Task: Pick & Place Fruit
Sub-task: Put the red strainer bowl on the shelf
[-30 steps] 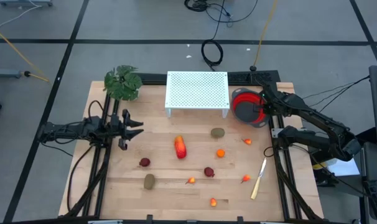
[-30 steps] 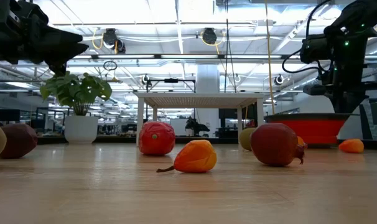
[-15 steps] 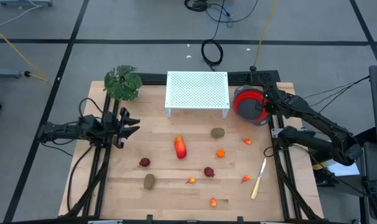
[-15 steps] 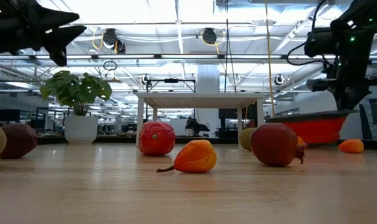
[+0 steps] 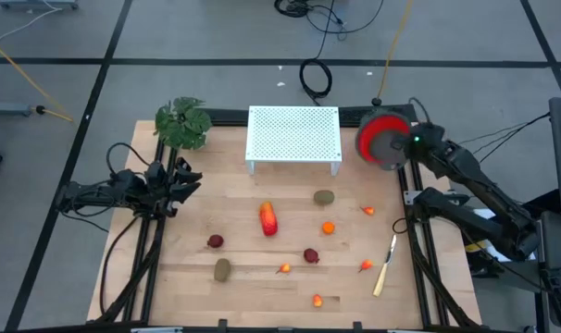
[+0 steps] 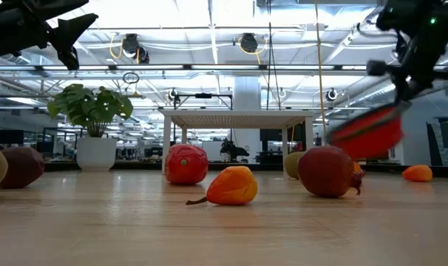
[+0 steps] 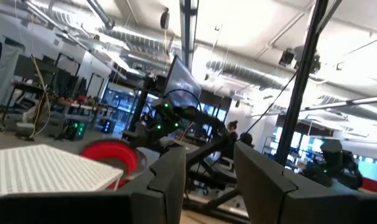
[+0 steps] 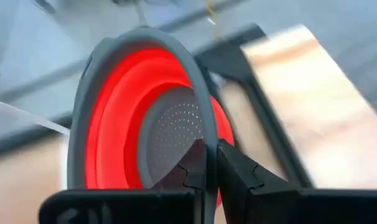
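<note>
Low in the high view, the fruit lies scattered on the bare wooden table point(image 5: 169, 277): an olive-brown oval point(image 5: 222, 269) at lower left, a dark red round point(image 5: 311, 255) near centre, orange bits around them, and the longer red-orange piece point(image 5: 268, 220) mid-table. They look light, hard and smooth, so I'd pinch each across its middle, since the rounds may roll. A pale-handled knife point(image 5: 385, 268) lies at lower right. At upper right the right gripper point(image 8: 208, 163) is clenched on the rim of a red colander point(image 5: 384, 141), held tilted off the table. At mid-left the left gripper point(image 5: 183, 181) hangs with fingers spread, grasping nothing. Beyond stand a white perforated stand point(image 5: 293, 136), a leafy plant point(image 5: 182, 123) and grey floor.
</note>
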